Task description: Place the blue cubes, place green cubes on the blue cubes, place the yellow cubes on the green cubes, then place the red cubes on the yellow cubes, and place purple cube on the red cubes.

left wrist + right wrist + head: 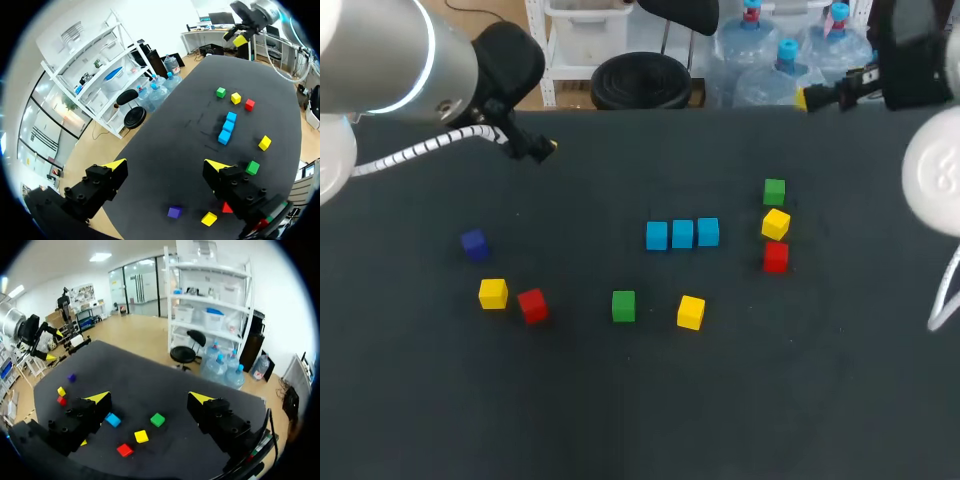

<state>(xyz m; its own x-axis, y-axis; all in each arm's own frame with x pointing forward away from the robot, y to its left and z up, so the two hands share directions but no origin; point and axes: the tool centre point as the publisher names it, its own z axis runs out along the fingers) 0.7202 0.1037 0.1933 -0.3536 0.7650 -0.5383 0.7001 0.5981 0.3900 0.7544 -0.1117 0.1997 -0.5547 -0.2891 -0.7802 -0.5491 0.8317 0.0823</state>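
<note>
Three blue cubes [682, 234] lie in a row at the table's middle. To their right stand a green cube [774, 191], a yellow cube [775, 223] and a red cube [776, 257]. Nearer the front sit a second green cube [623, 306] and a yellow one [690, 312]. At the left are a purple cube [474, 243], a yellow cube [493, 293] and a red cube [532, 305]. My left gripper [542, 148] [166, 165] hangs open and empty above the far left. My right gripper [810, 97] [149, 398] is open and empty over the far right edge.
The black table [620, 420] carries only the cubes. The front strip, the far middle and the right side beyond the red cube are bare cloth.
</note>
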